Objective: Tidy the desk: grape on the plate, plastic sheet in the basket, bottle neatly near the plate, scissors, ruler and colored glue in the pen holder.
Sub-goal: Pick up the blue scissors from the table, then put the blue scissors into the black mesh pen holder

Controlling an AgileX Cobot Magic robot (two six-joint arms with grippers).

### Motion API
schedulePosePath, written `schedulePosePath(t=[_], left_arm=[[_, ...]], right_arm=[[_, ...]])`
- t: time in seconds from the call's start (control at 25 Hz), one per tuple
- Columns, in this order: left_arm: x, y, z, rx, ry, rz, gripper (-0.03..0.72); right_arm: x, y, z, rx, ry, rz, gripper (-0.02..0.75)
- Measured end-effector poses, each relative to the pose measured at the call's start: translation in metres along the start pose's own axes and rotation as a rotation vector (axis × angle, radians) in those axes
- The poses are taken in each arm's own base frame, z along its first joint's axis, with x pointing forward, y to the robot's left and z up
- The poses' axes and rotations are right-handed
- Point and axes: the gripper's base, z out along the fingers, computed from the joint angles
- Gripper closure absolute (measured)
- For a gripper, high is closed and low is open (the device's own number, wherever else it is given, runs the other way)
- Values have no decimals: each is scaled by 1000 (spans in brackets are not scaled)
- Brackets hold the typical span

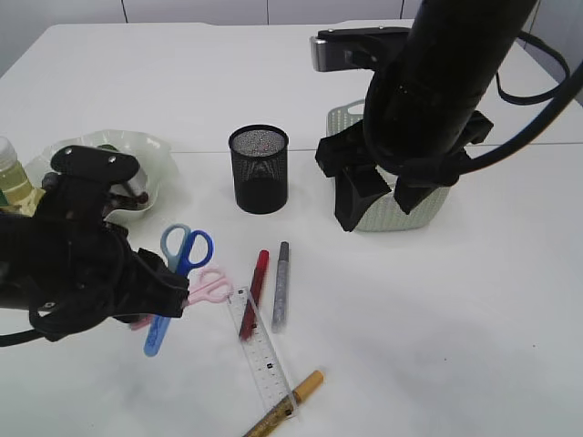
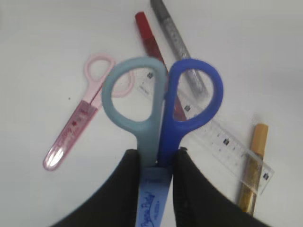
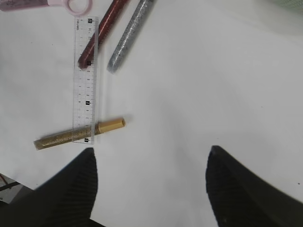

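Left gripper (image 2: 156, 165) clamped on the blue scissors (image 2: 161, 101), lifted above the bench (image 1: 437, 319) beside the pink scissors (image 2: 78, 127) and ruler (image 2: 222, 139). Right gripper (image 3: 151, 184) spread apart, holding nothing, near the basket (image 1: 428, 205).

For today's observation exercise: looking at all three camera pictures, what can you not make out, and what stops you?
- Plate contents, exterior view: the left arm covers most of it.
- Basket inside, exterior view: the right arm blocks it.
- Bottle, exterior view: cut off by the left edge.
- Blue scissors blades, left wrist view: hidden between the left gripper fingers.
- Ruler numbers, right wrist view: too small to read.
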Motion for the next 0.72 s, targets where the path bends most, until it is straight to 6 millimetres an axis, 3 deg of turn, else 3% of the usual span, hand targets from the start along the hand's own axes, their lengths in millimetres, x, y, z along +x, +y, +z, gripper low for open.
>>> schedulePosePath(t=[0.2, 0.52, 0.72], left_arm=[[-20, -4, -3, 17, -121, 51, 548], [-75, 14, -21, -12, -387, 42, 548], [-110, 15, -19, -22, -484, 91, 548]], right_arm=[[0, 0, 0, 0, 0, -2, 214], [0, 0, 0, 0, 0, -19, 214], [0, 0, 0, 0, 0, -25, 214]])
